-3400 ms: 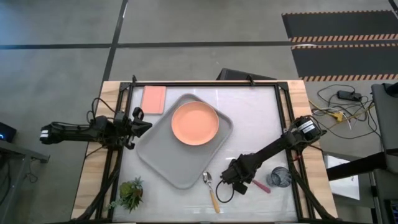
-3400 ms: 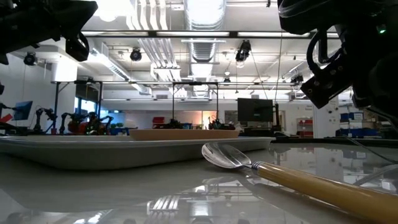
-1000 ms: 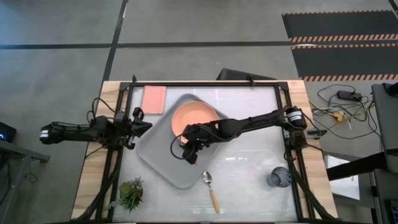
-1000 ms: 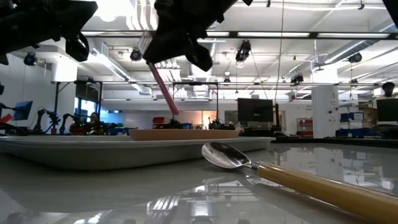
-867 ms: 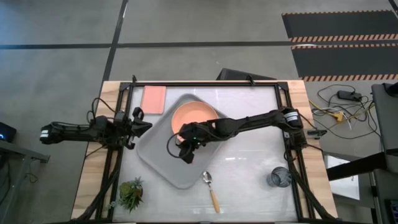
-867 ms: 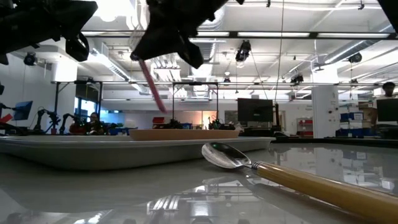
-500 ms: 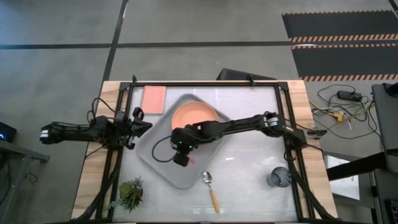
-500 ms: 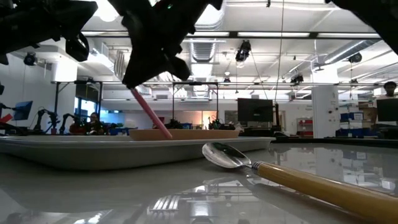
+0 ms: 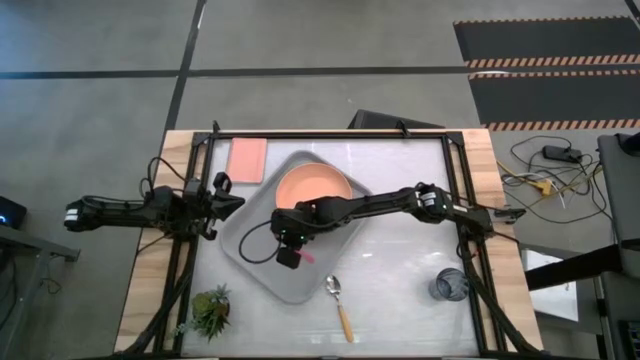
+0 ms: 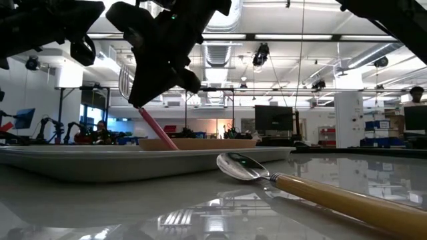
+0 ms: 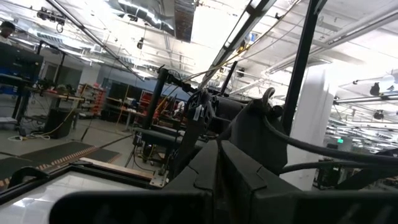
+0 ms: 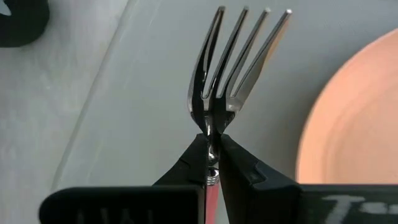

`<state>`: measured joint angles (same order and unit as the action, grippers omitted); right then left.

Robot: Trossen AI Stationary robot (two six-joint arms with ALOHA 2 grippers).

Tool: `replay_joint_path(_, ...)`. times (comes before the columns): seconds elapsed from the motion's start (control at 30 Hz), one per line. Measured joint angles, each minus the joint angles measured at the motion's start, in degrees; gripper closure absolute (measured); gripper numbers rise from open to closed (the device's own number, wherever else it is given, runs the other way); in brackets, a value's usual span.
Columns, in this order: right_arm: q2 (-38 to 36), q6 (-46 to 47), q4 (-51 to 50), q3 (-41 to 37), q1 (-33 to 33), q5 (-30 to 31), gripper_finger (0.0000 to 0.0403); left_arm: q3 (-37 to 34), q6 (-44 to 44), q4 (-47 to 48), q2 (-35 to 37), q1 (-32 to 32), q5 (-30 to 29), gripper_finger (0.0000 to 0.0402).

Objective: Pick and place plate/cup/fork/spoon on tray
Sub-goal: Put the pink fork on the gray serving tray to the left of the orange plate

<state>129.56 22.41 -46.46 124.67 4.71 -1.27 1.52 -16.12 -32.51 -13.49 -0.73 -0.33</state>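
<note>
Right gripper [image 9: 288,256]: over the tray's lower half, fingers clamped on the fork's neck; the right wrist view shows this grip, tines [image 12: 239,59] pointing away above grey tray floor.

Left gripper [image 9: 225,195]: parked off the tray's 9 o'clock edge; its fingers are closed.

Tray [image 9: 255,225]: light grey, table centre.

Plate [image 9: 312,188]: on the tray, at 1 o'clock from the right gripper.

Spoon [image 9: 339,305]: on the table at 5 o'clock of the tray; low view shows its bowl [image 10: 241,167] nearest the tray.

Fork [image 10: 155,128]: low view shows the pink handle slanting down toward the tray.

Cup [image 9: 449,285]: at 4 o'clock, well apart.
</note>
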Motion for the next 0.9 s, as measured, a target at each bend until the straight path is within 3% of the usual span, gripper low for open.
replay_joint_path(0.27, 1.9, -0.6, 0.7, -0.3, 0.0, 2.8, 0.0390, 0.0, 0.0, 0.0, 0.0, 0.0, 0.0, 0.0402)
replay_joint_path(0.9, 3.5, -2.4, 5.7, -0.3, -0.1, 2.9, 0.0390, 0.0, 0.0, 0.0, 0.0, 0.0, 0.0, 0.0402)
